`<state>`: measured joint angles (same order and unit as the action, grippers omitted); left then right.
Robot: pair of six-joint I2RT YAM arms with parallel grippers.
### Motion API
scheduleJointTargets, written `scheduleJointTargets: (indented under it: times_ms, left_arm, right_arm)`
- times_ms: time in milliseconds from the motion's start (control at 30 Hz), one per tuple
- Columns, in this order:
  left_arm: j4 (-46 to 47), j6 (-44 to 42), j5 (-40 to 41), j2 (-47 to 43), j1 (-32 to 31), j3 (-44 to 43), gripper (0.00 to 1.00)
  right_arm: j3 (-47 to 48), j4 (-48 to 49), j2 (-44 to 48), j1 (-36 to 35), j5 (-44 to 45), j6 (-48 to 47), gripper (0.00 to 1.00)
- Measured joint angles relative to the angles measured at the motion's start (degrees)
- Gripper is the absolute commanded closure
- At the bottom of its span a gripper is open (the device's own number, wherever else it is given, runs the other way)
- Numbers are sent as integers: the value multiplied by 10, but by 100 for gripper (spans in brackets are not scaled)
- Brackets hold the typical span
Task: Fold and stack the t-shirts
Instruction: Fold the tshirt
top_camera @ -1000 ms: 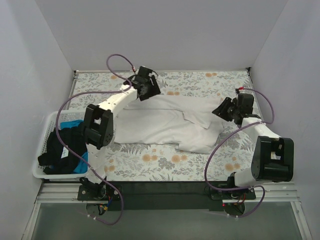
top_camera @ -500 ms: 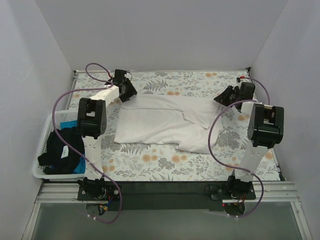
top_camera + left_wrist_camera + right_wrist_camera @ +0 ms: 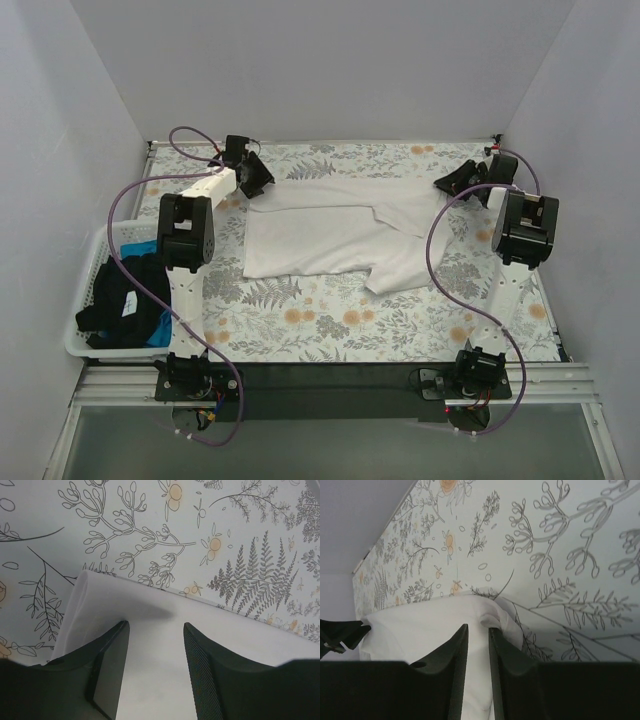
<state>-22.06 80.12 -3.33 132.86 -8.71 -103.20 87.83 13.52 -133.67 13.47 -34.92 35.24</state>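
A white t-shirt [image 3: 330,235] lies spread on the floral tablecloth, its far edge stretched between my two grippers. My left gripper [image 3: 255,183] is at the shirt's far left corner. In the left wrist view its jaws [image 3: 154,625] stand apart, with flat white cloth [image 3: 145,605] between and under them. My right gripper [image 3: 447,182] is at the far right corner. In the right wrist view its gripper [image 3: 477,626] is slightly open at a bunched fold of the white shirt [image 3: 420,630]. A black t-shirt [image 3: 120,300] and a bright blue one [image 3: 160,327] lie in the basket.
The white slotted basket [image 3: 108,232] sits on the table's left side. White walls enclose the table on the left, far and right sides, and both grippers are close to the far wall. Bare tablecloth [image 3: 330,320] shows between the shirt and the arm bases.
The left arm swung left to the shirt's far left corner and the right gripper moved toward the far wall. The white shirt slid toward the far side and lies flatter. Both jaws have narrowed.
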Motion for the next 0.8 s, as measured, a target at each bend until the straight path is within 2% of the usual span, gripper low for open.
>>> scheduleJointTargets:
  times_ms: [100,233,367,533,733,800]
  left_arm:
    - [2,7,-10,4,3,-8,45]
    - [6,3,-13,1,3,-9,38]
    - [-5,-10,3,-13,5,-2,34]
    - [-19,-28,34,-97,6,53,28]
    - [-46,-24,72,-324,-22,184,25]
    - [-49,-16,82,-420,-43,254,24]
  right_arm:
    - [47,-5,-28,1,-17,8,67]
    - [58,-17,-29,0,-18,5,60]
    - [34,-41,13,0,1,-12,45]
    - [-49,-90,162,-6,48,-58,38]
    - [-217,-127,407,-43,136,-101,34]
    - [-279,-151,477,-64,163,-104,31]
